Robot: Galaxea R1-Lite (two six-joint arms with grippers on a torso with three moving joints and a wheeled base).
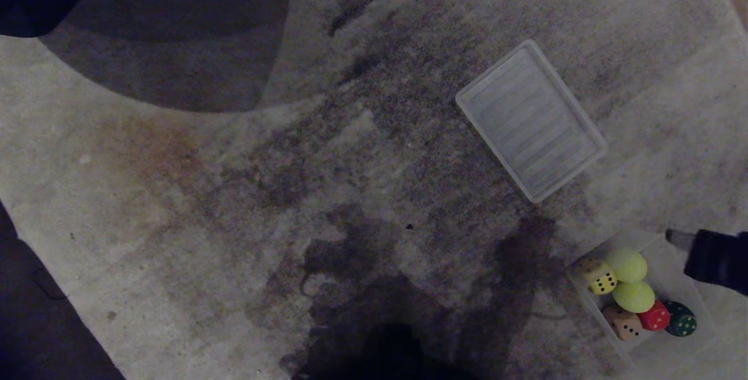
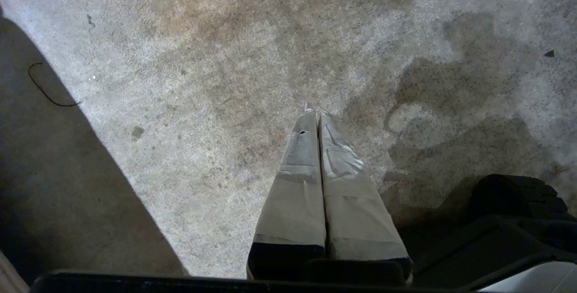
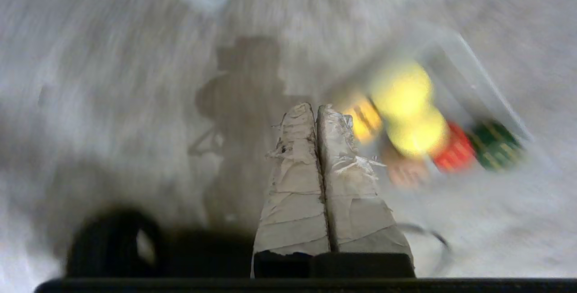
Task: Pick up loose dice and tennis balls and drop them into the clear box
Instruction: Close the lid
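Observation:
The clear box (image 1: 672, 277) sits on the carpet at the lower right of the head view. Inside it lie a yellow die (image 1: 602, 278), two tennis balls (image 1: 627, 265) (image 1: 634, 296), a peach die (image 1: 623, 323), a red die (image 1: 654, 316) and a dark green die (image 1: 681, 319). My right gripper (image 1: 672, 234) comes in from the right edge, with its tip over the box's far right corner. In the right wrist view it (image 3: 315, 108) is shut and empty, with the blurred box (image 3: 478, 72) beyond it. My left gripper (image 2: 314, 113) is shut and empty over bare carpet.
A flat ribbed translucent tray (image 1: 530, 120) lies tilted on the stained carpet beyond the box. Dark floor (image 1: 35, 321) borders the carpet at the left. A dark rounded shape (image 1: 163, 35) covers the top left. My base's dark bulk (image 1: 391, 353) shows at the bottom.

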